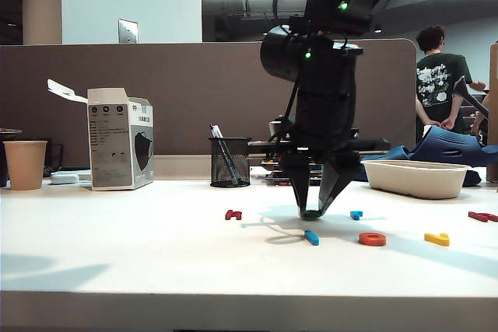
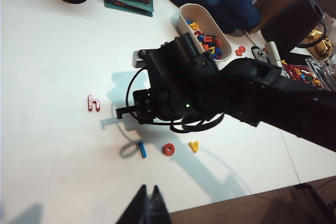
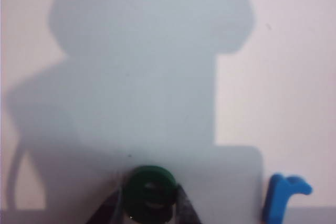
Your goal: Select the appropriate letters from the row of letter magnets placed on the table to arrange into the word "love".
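On the white table my right gripper points down at the middle, its fingers closed on either side of the green rounded letter, which sits at table level. In the right wrist view the right gripper grips the letter's sides. Nearer the front edge lie a blue straight bar, an orange ring and a yellow angular piece in a line. The left wrist view shows that line too. My left gripper hangs high above the table's front edge, shut and empty.
A dark red h lies left of the right gripper, a chunky blue letter just right of it, and a red piece far right. Behind stand a mesh pen cup, a white box, a paper cup and a white tray.
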Robot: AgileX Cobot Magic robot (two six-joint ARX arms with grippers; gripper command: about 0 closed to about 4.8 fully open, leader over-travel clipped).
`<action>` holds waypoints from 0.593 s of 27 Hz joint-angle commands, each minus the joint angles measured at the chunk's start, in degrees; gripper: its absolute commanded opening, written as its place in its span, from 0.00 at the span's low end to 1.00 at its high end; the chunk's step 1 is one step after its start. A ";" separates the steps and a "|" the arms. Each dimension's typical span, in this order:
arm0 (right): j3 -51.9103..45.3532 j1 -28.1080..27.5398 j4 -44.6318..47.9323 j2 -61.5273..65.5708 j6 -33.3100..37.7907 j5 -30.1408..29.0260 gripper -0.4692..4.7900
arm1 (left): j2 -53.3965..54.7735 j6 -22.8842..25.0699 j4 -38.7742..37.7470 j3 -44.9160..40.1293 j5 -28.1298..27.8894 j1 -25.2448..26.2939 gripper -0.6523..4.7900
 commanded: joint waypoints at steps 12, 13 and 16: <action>0.04 -1.29 -5.49 -5.27 -0.04 0.87 0.29 | -0.13 0.26 0.35 0.24 -0.24 -0.09 0.11; -0.11 -1.44 -6.99 -6.49 -0.04 2.29 0.29 | -0.13 0.26 0.37 0.24 -0.24 -0.09 0.11; -0.11 -2.32 -8.85 -9.18 -1.16 4.22 0.29 | -0.13 0.26 0.35 0.24 -0.24 -0.09 0.11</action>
